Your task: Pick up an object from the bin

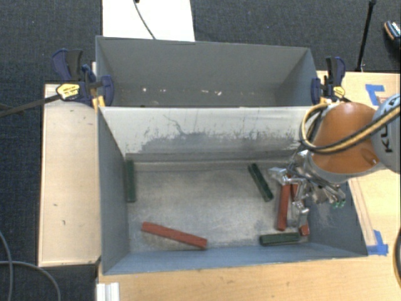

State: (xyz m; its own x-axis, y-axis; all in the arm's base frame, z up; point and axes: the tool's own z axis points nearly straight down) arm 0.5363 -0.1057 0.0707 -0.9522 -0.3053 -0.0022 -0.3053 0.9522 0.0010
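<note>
- In the bin: red and green sticks, scattered.
- My gripper hangs near the right wall, beside a red stick; whether I'm clenched, I cannot tell.
- Mid-floor lies open.

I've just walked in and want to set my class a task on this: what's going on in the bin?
A robot arm reaches into the grey metal bin from the right, its gripper low in the near right corner. It is right beside a red stick; whether it has hold of it can't be told. A dark green stick lies just below, another slants nearby. A second red stick and a third green one lie apart on the left.
</note>
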